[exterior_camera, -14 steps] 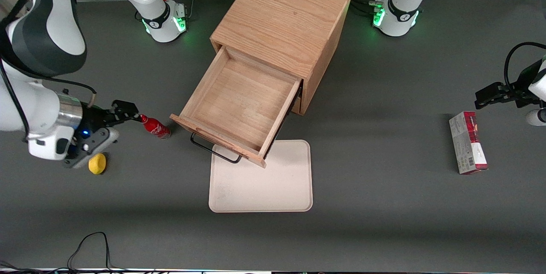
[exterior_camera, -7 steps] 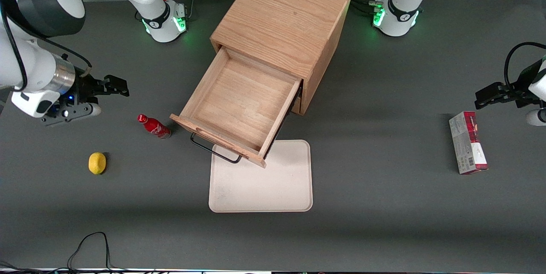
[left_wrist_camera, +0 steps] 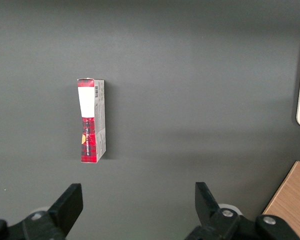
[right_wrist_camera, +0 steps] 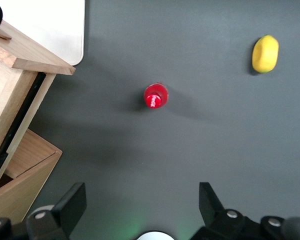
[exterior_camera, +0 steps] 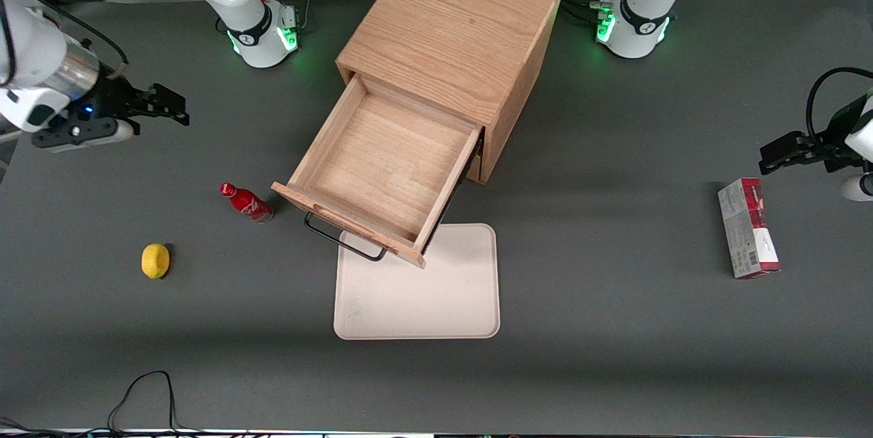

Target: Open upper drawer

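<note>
The upper drawer (exterior_camera: 385,165) of the oak cabinet (exterior_camera: 453,35) stands pulled far out and is empty; its black wire handle (exterior_camera: 339,238) hangs over the tray's edge. The drawer's side also shows in the right wrist view (right_wrist_camera: 20,70). The lower drawer is hidden under it in the front view. My right gripper (exterior_camera: 170,107) is open and empty, raised above the table toward the working arm's end, well apart from the drawer. In the right wrist view the gripper (right_wrist_camera: 142,205) has its fingers spread wide over bare table.
A small red bottle (exterior_camera: 245,202) stands beside the drawer's front, also in the right wrist view (right_wrist_camera: 155,95). A lemon (exterior_camera: 155,260) lies nearer the front camera. A beige tray (exterior_camera: 436,295) lies in front of the drawer. A red box (exterior_camera: 748,237) lies toward the parked arm's end.
My right gripper has drawn away from the red bottle, rising and moving farther from the front camera toward the working arm's end. The drawer, bottle and lemon have not moved.
</note>
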